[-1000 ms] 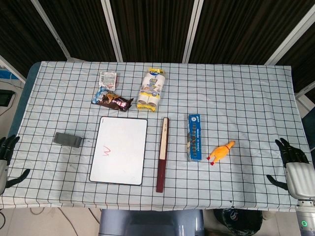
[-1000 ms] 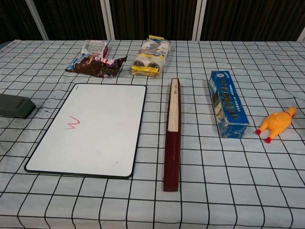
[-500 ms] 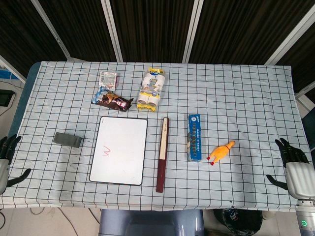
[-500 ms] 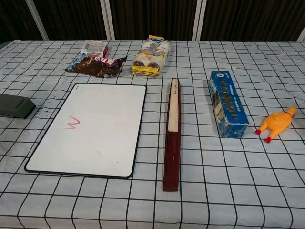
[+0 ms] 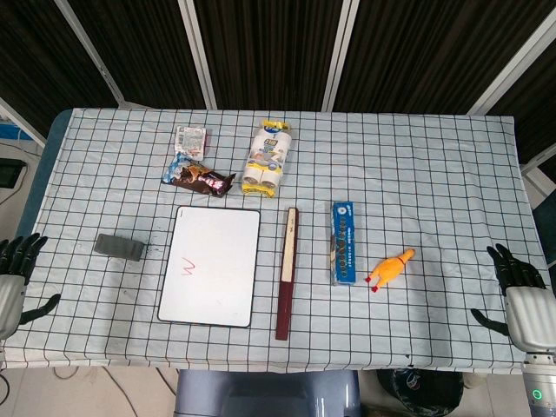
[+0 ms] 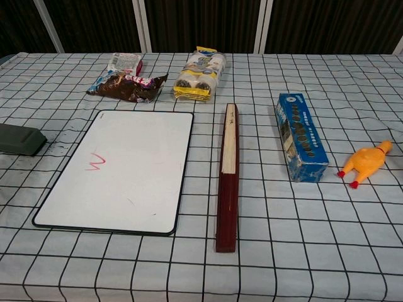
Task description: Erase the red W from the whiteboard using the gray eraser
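Eraser position: the gray eraser [image 5: 119, 247] is lying on the tabletop [image 5: 417, 165] just left of the whiteboard [image 5: 211, 265], apart from it, its long axis running roughly left-right.
Nearer hand: the left hand [image 5: 12, 282] is hovering at the tabletop's left edge, fingers spread and holding nothing; the eraser is lying ahead and to its right.
Right hand [image 5: 521, 304]: waiting at the far right edge, fingers apart, empty.
Red W [image 5: 187, 268]: sitting on the board's left half, nearest the eraser.
Room: bare cloth is surrounding the eraser.
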Motion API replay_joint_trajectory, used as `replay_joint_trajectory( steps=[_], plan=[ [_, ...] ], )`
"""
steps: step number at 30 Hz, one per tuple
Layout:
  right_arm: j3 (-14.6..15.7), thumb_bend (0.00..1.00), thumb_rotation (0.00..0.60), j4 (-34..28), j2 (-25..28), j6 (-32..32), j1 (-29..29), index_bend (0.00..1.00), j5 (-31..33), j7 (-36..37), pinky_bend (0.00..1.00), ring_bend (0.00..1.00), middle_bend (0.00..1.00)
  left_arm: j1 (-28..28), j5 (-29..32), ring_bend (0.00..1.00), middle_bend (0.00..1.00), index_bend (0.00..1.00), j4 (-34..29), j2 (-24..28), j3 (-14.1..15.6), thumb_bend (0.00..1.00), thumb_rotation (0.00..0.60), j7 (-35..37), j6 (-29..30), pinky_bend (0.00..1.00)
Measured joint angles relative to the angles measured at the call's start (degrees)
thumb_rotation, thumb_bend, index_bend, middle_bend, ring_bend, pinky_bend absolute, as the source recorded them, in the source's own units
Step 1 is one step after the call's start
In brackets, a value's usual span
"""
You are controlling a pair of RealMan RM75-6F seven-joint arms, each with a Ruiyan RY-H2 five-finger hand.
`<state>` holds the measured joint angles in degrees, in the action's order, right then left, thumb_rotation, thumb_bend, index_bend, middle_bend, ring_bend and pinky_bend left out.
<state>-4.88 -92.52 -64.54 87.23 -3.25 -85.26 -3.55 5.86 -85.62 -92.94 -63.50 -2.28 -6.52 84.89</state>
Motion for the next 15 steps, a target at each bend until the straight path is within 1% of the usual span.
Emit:
replay_joint_trajectory(
  steps=[4,7,15],
  plan=[
    [0.0,0.13,0.600,0.0,-0.1,-0.1,-0.1,0.05,-0.1,-0.2,0.19,0.17,0.08,1.8,0.4,0.00,0.04,0.00,0.0,-0.3,-0.5,0.13,0.600,-4.0,-2.3,0.00],
    [0.0,0.13,0.600,0.0,-0.1,-0.2,-0.1,0.05,0.0,-0.2,0.19,0.17,0.08,3.8,0.8,0.00,0.04,0.00,-0.2,-0.2,-0.9,0.13,0.600,-6.8,-5.6,0.00],
    [0.0,0.13,0.600,0.0,-0.2,-0.5,-0.2,0.05,0.4,-0.3,0.19,0.17,0.08,10.9,7.1,0.00,0.05,0.00,0.0,0.1,-3.4,0.13,0.600,-11.2,-18.2,0.00]
  ],
)
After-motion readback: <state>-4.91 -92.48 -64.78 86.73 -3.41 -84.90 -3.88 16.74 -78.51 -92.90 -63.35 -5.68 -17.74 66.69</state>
